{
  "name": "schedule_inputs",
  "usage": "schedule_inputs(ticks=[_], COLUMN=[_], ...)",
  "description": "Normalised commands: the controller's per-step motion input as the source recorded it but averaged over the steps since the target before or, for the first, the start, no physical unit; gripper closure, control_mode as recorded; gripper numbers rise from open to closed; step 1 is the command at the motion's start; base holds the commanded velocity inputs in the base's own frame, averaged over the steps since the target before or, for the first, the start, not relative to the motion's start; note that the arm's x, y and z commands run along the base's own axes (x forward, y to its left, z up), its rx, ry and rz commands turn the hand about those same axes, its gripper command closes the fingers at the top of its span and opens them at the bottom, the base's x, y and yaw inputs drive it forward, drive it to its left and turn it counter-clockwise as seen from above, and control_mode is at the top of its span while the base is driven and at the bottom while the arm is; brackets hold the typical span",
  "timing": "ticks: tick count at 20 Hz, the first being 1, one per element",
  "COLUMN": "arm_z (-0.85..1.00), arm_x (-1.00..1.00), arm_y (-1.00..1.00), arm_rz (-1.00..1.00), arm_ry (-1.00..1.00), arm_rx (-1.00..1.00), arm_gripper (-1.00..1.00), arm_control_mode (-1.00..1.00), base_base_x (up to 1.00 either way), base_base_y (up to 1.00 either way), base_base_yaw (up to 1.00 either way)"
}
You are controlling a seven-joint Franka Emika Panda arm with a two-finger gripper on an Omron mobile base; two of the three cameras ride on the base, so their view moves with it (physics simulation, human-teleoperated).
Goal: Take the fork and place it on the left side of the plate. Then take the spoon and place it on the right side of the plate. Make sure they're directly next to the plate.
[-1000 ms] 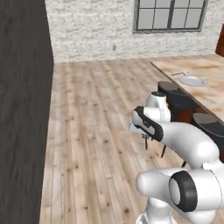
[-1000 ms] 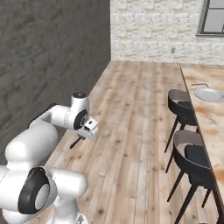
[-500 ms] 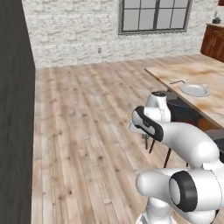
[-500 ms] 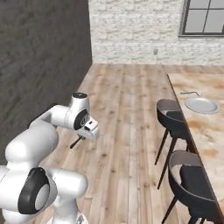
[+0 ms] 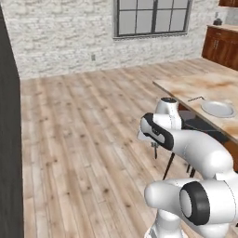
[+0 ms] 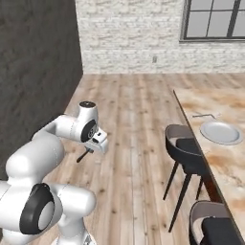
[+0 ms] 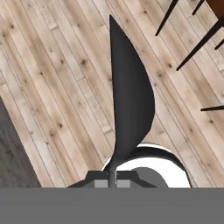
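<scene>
The hand (image 7: 109, 179) is clenched on a slim dark piece that rises straight out from between its tips and swells into a pointed oval blade. I take this to be the spoon (image 7: 131, 96), held by the end of its handle with the bowl leading. Its long axis runs on in line with the hand. In the right base view the hand (image 6: 91, 149) points down and a little outward, and the spoon (image 6: 83, 155) shows as a short dark stick slanting toward the wooden floor (image 6: 129, 110).

Below the hand lies floor, not the surface. The plate (image 6: 220, 132) sits on the long marble-patterned surface (image 6: 198, 103), well apart from the hand, forward and to the arm's right, with 2 dark stools (image 6: 184, 143) between. In the left base view the plate (image 5: 217, 109) lies past the folded arm.

A thin dark utensil, probably the fork (image 6: 204, 115), lies just beside the plate's far edge. Whether it touches the rim is too small to tell.

The placement turns on closing that gap rightward and laying the spoon directly beside the plate's right side.
</scene>
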Motion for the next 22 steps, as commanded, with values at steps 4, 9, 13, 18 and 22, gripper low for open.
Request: schedule_inputs(ticks=[4, 9, 13, 18, 22], arm_z=[0.0, 0.0, 0.0, 0.0, 0.0], arm_x=[0.0, 0.0, 0.0, 0.0, 0.0], arm_y=[0.0, 0.0, 0.0, 0.0, 0.0], arm_rz=[0.0, 0.0, 0.0, 0.0, 0.0], arm_ry=[0.0, 0.0, 0.0, 0.0, 0.0], arm_rx=[0.0, 0.0, 0.0, 0.0, 0.0], arm_gripper=[1.0, 1.0, 1.0, 1.0, 1.0], arm_control_mode=[1.0, 1.0, 1.0, 1.0, 1.0], base_base_x=[0.81, 0.69, 0.49, 0.36, 0.4], base_base_y=[0.3, 0.33, 0.33, 0.28, 0.28], base_base_yaw=[-0.24, -0.37, -0.59, -0.71, -0.68])
